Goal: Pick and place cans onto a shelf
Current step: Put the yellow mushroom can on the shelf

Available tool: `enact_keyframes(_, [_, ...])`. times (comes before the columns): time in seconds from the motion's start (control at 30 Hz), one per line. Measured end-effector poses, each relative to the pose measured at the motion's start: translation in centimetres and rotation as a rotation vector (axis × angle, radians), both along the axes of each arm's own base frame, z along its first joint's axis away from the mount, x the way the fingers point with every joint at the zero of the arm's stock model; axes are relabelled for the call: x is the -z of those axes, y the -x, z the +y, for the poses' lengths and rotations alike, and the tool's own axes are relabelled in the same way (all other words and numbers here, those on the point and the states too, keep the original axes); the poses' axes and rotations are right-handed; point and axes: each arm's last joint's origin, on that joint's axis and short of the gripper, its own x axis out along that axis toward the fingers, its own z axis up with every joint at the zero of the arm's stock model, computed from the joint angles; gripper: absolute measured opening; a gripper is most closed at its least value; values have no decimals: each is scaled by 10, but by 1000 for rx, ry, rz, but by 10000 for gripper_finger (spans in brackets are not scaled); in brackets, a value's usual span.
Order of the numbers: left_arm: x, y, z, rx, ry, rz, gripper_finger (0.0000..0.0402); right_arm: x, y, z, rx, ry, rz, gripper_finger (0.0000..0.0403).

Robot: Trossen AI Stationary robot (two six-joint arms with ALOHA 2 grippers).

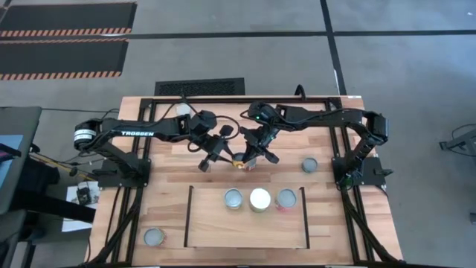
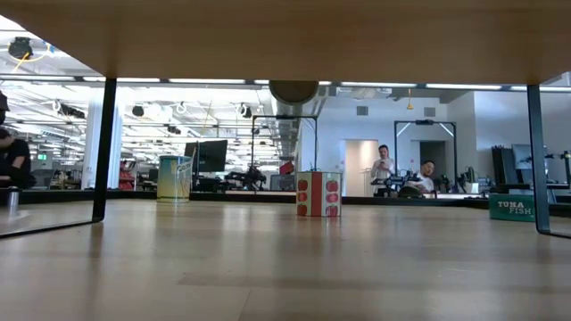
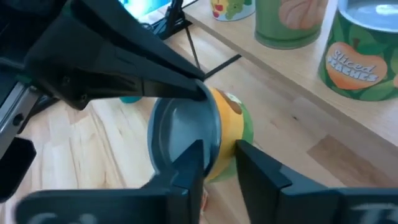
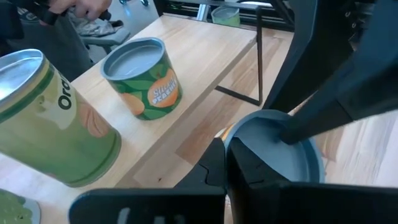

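A can with a yellow-orange label and a silver top is held above the table just behind the shelf, tilted, between both grippers. My left gripper comes at it from the left and my right gripper from the right; both are shut on it. It also shows in the left wrist view and the right wrist view. Three cans stand in a row on the shelf's far part. My left gripper has the can's top rim between its fingers, one finger over the silver top and one outside on the labelled wall. The can is tilted, its top toward the wrist camera. My right gripper pinches the rim of the top on the opposite side, only at its fingertips. The can is clear of the table.
A single can stands on the table to the right, another at the near left outside the shelf rail. A red-and-white can stands on the table in the low view. A black tubular frame edges the table.
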Motion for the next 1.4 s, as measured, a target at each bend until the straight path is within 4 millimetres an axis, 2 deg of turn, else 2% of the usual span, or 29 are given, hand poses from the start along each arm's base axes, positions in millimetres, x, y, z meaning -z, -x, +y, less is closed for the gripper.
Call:
enact_keyframes(0.2, [0,0,-1,36,-16,-14,10,-1,-1,0,-2,5,-14,12])
enact_keyframes(0.33, [0,1,-1,44,-14,-14,8,-1,-2,1,-2,12,-22,32])
enact_keyframes(0.53, [1,0,-1,27,-18,-8,2,-4,-2,2,41,50,-20,98])
enact_keyframes(0.7, [-4,3,0,-13,-36,-11,1,-30,12,1,116,119,-54,147])
enact_keyframes(0.8, [-9,8,-1,-31,-41,-9,1,-55,27,-1,177,161,-78,156])
enact_keyframes(0.93, [-20,19,-6,-68,-47,1,1,-77,56,-1,287,281,-61,131])
enact_keyframes(1.07, [-33,32,-18,-98,-40,10,1,-87,83,-4,367,351,-12,65])
enact_keyframes(1.17, [-38,39,-32,-131,-40,49,0,-77,99,-7,395,350,-11,14])
enact_keyframes(1.4, [-64,49,-70,-205,-75,190,0,-34,122,-14,531,285,-104,12])
